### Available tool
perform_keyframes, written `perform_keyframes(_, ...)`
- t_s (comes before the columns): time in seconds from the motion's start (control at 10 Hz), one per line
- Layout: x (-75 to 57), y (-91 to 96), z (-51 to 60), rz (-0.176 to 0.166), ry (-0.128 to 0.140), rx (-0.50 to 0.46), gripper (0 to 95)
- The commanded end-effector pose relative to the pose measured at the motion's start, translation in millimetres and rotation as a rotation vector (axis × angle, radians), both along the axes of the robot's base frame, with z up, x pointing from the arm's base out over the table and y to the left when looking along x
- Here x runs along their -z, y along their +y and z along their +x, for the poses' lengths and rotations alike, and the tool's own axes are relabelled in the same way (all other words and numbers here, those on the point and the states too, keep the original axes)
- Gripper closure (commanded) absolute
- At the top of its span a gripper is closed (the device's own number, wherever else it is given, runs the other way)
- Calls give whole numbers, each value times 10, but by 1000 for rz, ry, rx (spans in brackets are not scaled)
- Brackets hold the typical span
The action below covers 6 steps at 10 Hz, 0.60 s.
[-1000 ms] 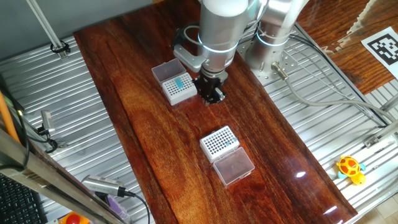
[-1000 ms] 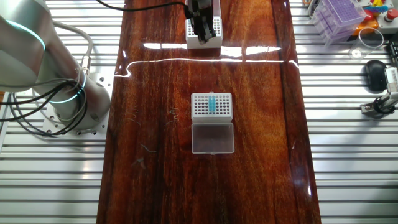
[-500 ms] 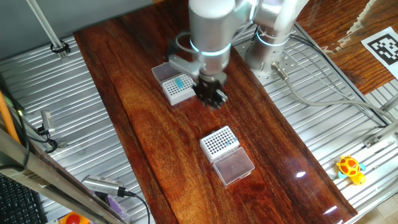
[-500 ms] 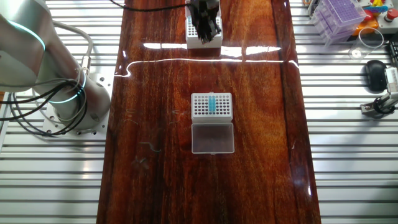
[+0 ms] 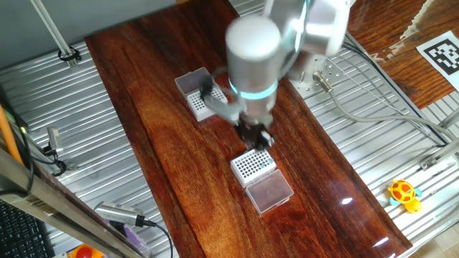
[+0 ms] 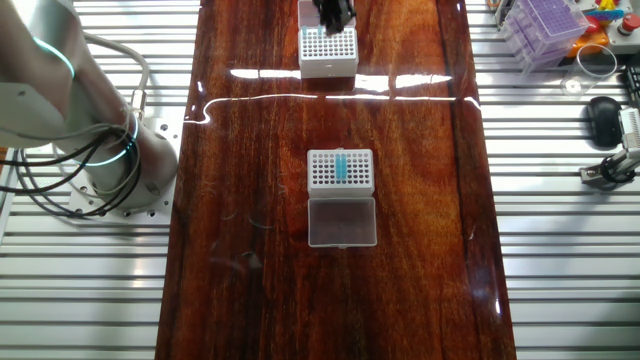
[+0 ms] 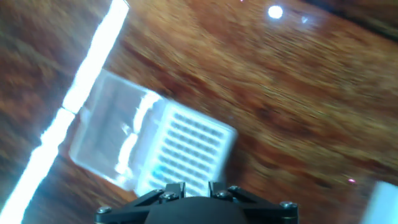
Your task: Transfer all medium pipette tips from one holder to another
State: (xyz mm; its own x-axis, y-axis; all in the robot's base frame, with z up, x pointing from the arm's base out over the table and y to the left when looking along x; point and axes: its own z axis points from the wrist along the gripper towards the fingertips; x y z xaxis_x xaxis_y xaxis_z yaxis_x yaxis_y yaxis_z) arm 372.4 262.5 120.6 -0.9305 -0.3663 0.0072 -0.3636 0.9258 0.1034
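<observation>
The gripper (image 5: 259,138) hangs over the nearly empty white rack (image 5: 252,164), blurred, and whether its fingers are spread cannot be told. Most of the medium pipette tips (image 6: 341,167) sit in the other rack (image 6: 340,171), well apart.

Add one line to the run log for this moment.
gripper: near emptier rack, blurred | jaws: state unclear | medium pipette tips: teal column in other rack | emptier rack: a few teal tips seen
</observation>
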Motion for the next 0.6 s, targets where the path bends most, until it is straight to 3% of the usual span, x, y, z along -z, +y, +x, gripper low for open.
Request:
perform_keyframes(0.1,43,216,-42,-52,-58,140,760)
perform_keyframes(0.4,47,230,-48,-61,-60,139,760)
perform_keyframes(0.5,47,222,-50,-61,-66,141,950)
perform_keyframes(0.6,47,222,-50,-67,-67,116,950)
